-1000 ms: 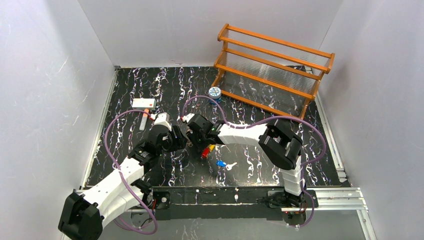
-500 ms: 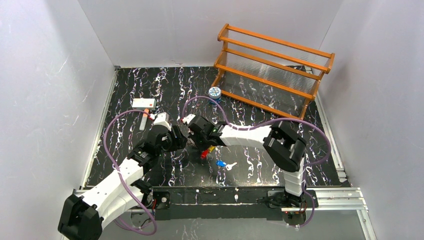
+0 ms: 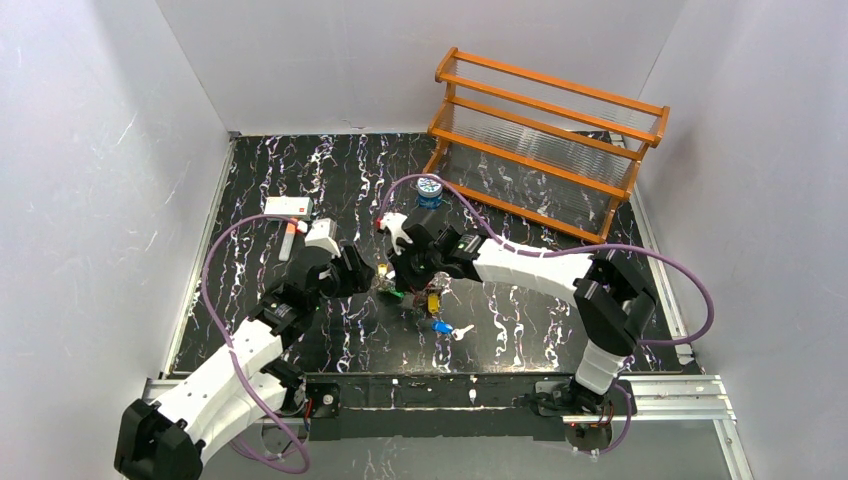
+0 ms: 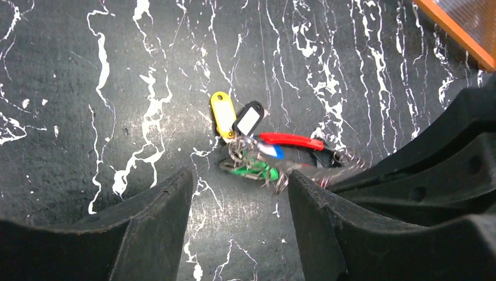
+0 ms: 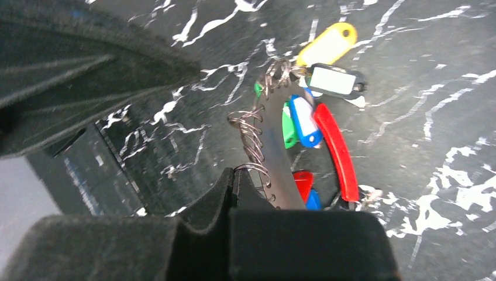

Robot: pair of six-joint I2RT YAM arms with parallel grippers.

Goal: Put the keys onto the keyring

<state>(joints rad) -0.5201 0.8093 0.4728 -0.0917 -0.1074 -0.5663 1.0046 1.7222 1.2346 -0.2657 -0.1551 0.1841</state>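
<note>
A bunch of coloured keys and tags (image 4: 254, 171) lies on the black marbled table just ahead of my open left gripper (image 4: 238, 178), with nothing between its fingers. Yellow (image 4: 223, 112), red (image 4: 290, 140) and green pieces show in it. They hang by small wire loops on the silvery keyring (image 5: 275, 146). My right gripper (image 5: 236, 172) is shut on the keyring's near edge. From above, both grippers (image 3: 365, 275) (image 3: 405, 272) meet over the bunch (image 3: 400, 292). A loose blue key (image 3: 441, 326) and a silver key (image 3: 462, 333) lie nearer the front.
An orange wooden rack (image 3: 545, 130) stands at the back right, with a small blue-and-white tin (image 3: 429, 187) in front of it. A white box (image 3: 288, 207) and a small stick (image 3: 288, 240) lie at the left. Purple cables loop over both arms.
My right gripper has shut on the keyring and risen, its elbow swinging out right. The bunch shifted with it. The left gripper stayed open, nearly still.
</note>
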